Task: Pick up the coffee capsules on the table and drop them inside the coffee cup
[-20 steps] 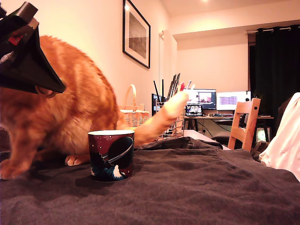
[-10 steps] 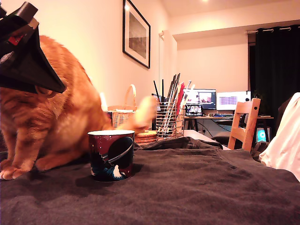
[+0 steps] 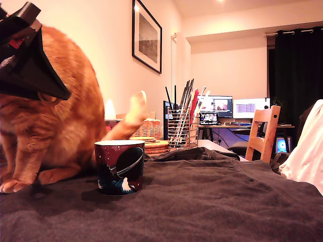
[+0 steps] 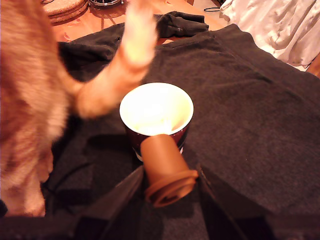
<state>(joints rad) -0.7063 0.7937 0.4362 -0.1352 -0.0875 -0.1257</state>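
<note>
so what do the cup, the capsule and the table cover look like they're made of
The coffee cup looks like glazed ceramic: thick rim, glossy pale inside, printed dark outside. The coffee capsule, held between the gripper fingers, looks like smooth moulded plastic with a flanged end; it reads brownish in this warm light. The table cover is a dark, matte, fuzzy cloth, probably fleece-like, lying in soft folds.
</note>
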